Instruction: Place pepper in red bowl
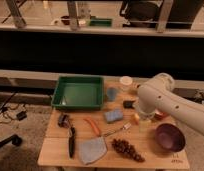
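The pepper lies flat on the desk near its centre, between the knife and the blue sponge, with nothing gripping it. The claw is at the end of the white arm, above the round orange fruit and well apart from the pepper; whether it is apart or together cannot be determined. The red bowl is mostly hidden under the arm, just behind the purple bowl.

No text is legible anywhere; the pincer hangs over the table near the purple bowl
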`<state>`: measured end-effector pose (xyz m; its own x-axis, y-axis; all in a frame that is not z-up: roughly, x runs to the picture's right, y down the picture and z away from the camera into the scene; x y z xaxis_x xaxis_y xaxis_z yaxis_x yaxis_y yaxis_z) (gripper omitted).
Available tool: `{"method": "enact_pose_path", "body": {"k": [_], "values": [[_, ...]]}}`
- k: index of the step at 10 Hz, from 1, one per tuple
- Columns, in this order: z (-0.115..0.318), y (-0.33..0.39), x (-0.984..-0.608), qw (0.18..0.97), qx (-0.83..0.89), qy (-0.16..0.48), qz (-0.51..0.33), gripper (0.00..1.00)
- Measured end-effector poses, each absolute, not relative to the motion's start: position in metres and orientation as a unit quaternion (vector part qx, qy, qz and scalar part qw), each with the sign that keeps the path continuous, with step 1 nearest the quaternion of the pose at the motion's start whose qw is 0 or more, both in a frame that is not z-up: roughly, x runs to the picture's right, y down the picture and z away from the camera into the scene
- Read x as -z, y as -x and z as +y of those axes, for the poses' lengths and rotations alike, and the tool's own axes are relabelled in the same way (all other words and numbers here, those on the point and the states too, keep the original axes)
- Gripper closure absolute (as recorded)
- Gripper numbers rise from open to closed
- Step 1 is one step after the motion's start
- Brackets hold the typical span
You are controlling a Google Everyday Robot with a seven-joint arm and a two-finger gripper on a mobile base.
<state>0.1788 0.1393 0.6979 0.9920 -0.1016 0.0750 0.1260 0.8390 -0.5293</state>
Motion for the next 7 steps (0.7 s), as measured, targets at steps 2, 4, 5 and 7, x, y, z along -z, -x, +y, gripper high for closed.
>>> {"method": "enact_pose_path", "body": {"k": [2, 4, 5, 7], "values": [[0.145, -0.147, -0.707, 0.956, 0.085, 0.278, -0.035, 0.20], [0.147, -0.142, -0.710, 0.956, 0.089, 0.279, -0.037, 0.20], [0.147, -0.142, -0.709, 0.955, 0.089, 0.279, -0.038, 0.20], [0.147, -0.142, -0.710, 0.955, 0.089, 0.279, -0.038, 0.20]]}}
